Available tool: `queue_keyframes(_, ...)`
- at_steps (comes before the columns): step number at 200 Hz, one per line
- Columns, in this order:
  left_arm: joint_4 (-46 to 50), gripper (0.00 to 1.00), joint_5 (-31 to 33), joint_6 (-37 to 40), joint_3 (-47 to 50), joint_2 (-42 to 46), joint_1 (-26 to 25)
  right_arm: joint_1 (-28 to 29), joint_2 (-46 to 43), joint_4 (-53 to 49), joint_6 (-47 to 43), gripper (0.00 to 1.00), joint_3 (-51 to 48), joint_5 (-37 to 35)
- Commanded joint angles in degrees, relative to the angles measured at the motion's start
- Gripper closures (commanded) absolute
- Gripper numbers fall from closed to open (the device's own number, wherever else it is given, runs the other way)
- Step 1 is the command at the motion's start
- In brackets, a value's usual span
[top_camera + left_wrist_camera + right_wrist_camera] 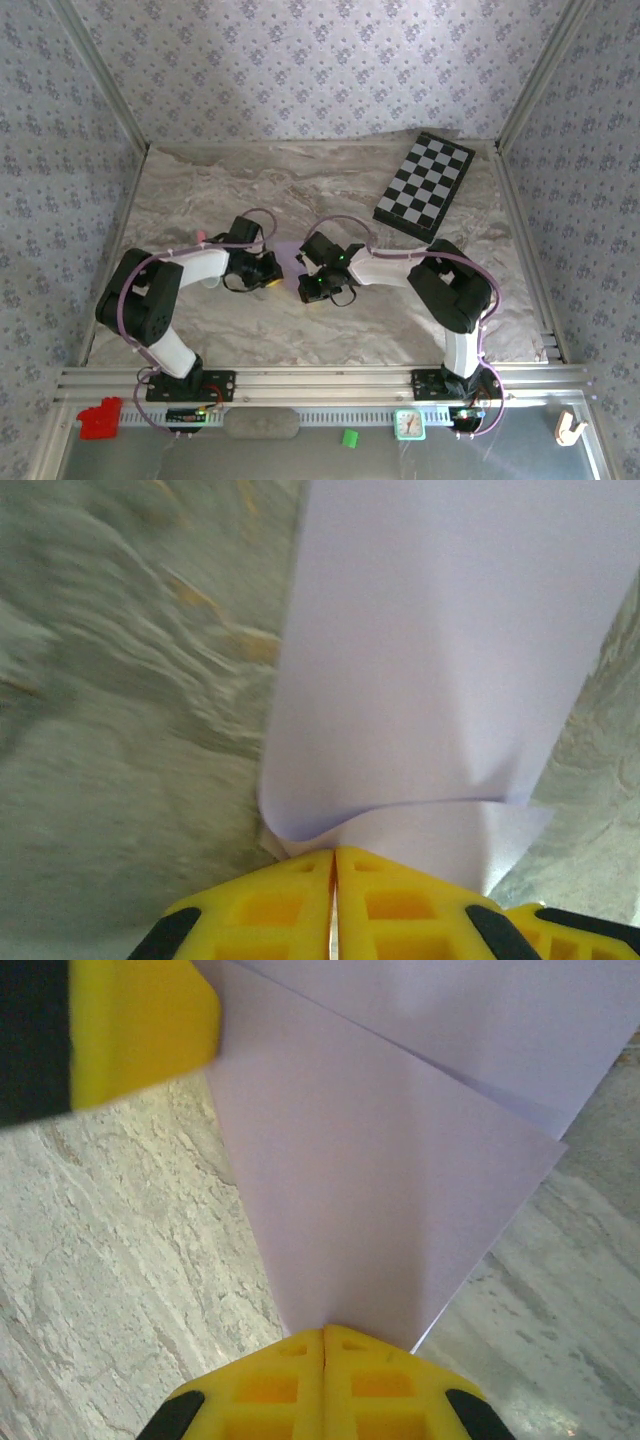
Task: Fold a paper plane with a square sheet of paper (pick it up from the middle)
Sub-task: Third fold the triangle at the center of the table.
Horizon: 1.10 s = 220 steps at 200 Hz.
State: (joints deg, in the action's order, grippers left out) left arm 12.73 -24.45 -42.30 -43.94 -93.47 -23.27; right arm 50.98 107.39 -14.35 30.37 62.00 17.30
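Top external: both my arms bend inward and meet over the middle of the marbled grey-white table (200, 190). The thin pale lilac square sheet of paper (289, 254) sits between the two wrists, mostly hidden by them. A flat black-and-white chequered board (424, 185) lies well apart at the far right of the table, turned diagonally.

Left wrist: my left gripper (334, 855) has its yellow fingers nearly closed, with a small gap, at the near edge of the sheet. The paper curls in a soft roll just ahead of the tips, then runs away up the frame.

Right wrist: my right gripper (323, 1332) is clamped shut, with no gap, on a narrow pointed end of the sheet, which fans out from the tips. A second paper layer overlaps it at upper right along a straight diagonal edge. One yellow-and-black finger (140, 1030) of my left gripper shows at upper left, against the sheet's edge. Can't tell whether the sheet touches the table.
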Motion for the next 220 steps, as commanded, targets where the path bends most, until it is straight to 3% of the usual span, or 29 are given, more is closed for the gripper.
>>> queue_keyframes(1,3.3,0.89,4.5,4.4,-1.7,-1.7,3.3,0.0,3.4,-9.4,1.3,0.96,-4.3,-4.0)
queue_keyframes(42,7.3,0.89,4.4,6.5,-6.0,-0.4,5.9,0.1,3.2,-8.4,1.8,0.96,-3.6,-3.3)
queue_keyframes(73,7.7,0.89,0.7,5.1,-7.0,4.0,5.6,0.1,3.3,-8.3,1.8,0.96,-2.7,-3.2)
queue_keyframes(124,1.8,0.88,-4.2,-0.7,-3.4,4.9,-0.5,0.1,3.4,-8.5,1.9,0.96,-2.1,-2.6)
queue_keyframes(166,0.9,0.89,-3.4,-0.5,-4.0,0.0,-2.2,0.1,3.4,-8.5,2.0,0.96,-2.4,-2.6)
queue_keyframes(220,2.5,0.92,3.8,0.6,-2.4,-2.8,-1.0,0.0,3.2,-8.0,2.3,0.96,-3.2,-2.9)
